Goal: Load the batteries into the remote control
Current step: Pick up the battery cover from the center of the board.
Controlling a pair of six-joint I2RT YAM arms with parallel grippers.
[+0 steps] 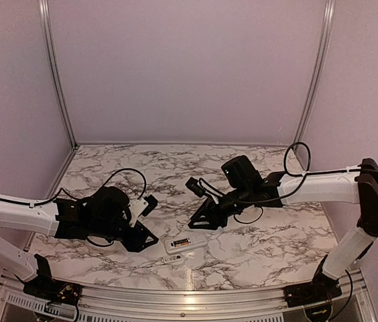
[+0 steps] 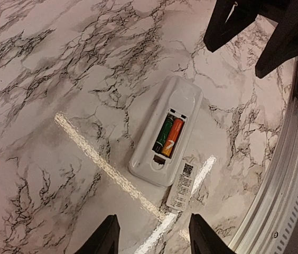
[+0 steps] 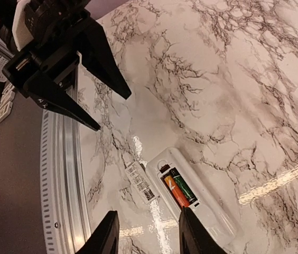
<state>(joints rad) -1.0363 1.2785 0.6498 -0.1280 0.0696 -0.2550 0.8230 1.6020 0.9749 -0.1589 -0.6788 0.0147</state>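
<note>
The white remote control (image 2: 180, 103) lies back up on the marble table, also seen from above (image 1: 183, 243) and in the right wrist view (image 3: 210, 214). Its recess is uncovered and holds two batteries (image 2: 168, 136) side by side, one orange-red, one green and black (image 3: 179, 188). My left gripper (image 2: 151, 235) is open and empty, hovering just short of the remote's end. My right gripper (image 3: 146, 233) is open and empty, hovering over the remote from the other side. From above, the left gripper (image 1: 147, 239) is left of the remote and the right gripper (image 1: 200, 221) is just behind it.
A small flat white piece with a printed label (image 2: 182, 185) lies on the table touching the remote's end, also seen in the right wrist view (image 3: 141, 181). The table's metal front rail (image 2: 276, 190) runs close by. Purple walls enclose the back and sides.
</note>
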